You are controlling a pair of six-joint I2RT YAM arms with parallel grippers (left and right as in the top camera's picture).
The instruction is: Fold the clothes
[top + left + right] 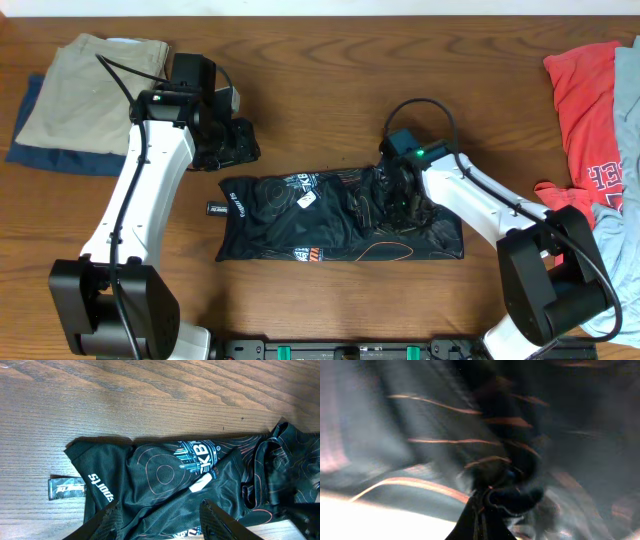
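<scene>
Black short-sleeved jersey with orange-red contour lines (330,215) lies crumpled in a long strip mid brown wooden table (330,60). Left gripper (160,522) hangs near its far left corner, jaws half open, empty. Right gripper (402,195) sits on its right part, jaws pinched together on bunched fabric; wrist view blurred.
</scene>
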